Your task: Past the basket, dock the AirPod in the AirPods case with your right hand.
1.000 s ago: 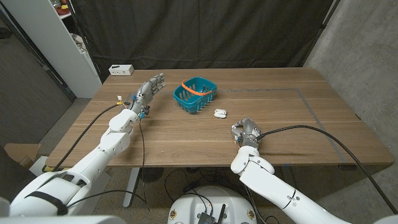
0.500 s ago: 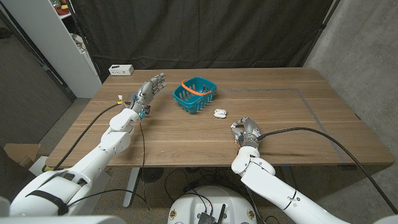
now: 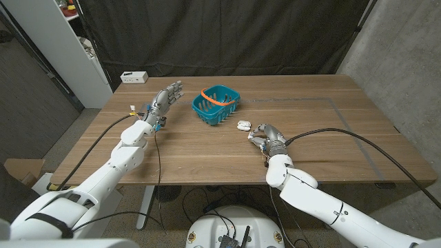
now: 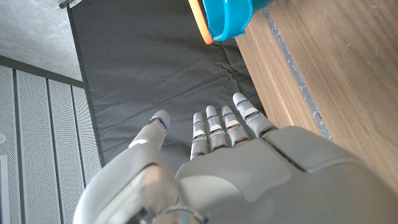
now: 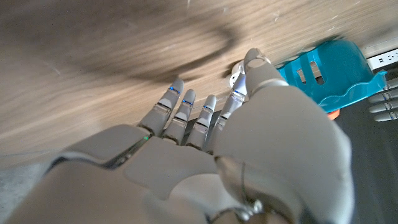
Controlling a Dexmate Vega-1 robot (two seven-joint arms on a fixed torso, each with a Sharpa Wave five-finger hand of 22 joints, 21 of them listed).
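Here the right hand [image 3: 265, 135] sits over the counter [image 3: 331, 138] near the middle, a little toward the near edge, its fingers [image 5: 180, 102] partly curled and spread, with nothing visibly held; whether a small thing lies under the palm cannot be told. In the right wrist view the hand [image 5: 205, 149] reaches along the wood with its thumb tip just beside a small white object, the case [image 5: 236, 78]. In the head view the case [image 3: 242, 125] lies on the counter just beyond and slightly left of the right hand, close to the fingertips but with a sliver of wood between them. It looks open, though it is too small to say if an AirPod sits in it. Past the case, toward the far edge, stands the teal basket [image 3: 216, 105] with an orange handle, near the case but not touching it. The basket [image 5: 329, 71] also shows beyond the thumb in the right wrist view.

The left hand [image 3: 164, 101] is raised on the left side of the counter, just left of the basket, fingers straight and apart, holding nothing. The left wrist view shows the same open fingers [image 4: 214, 127] and the basket rim [image 4: 224, 18]. A white box [image 3: 134, 77] rests at the far left corner.
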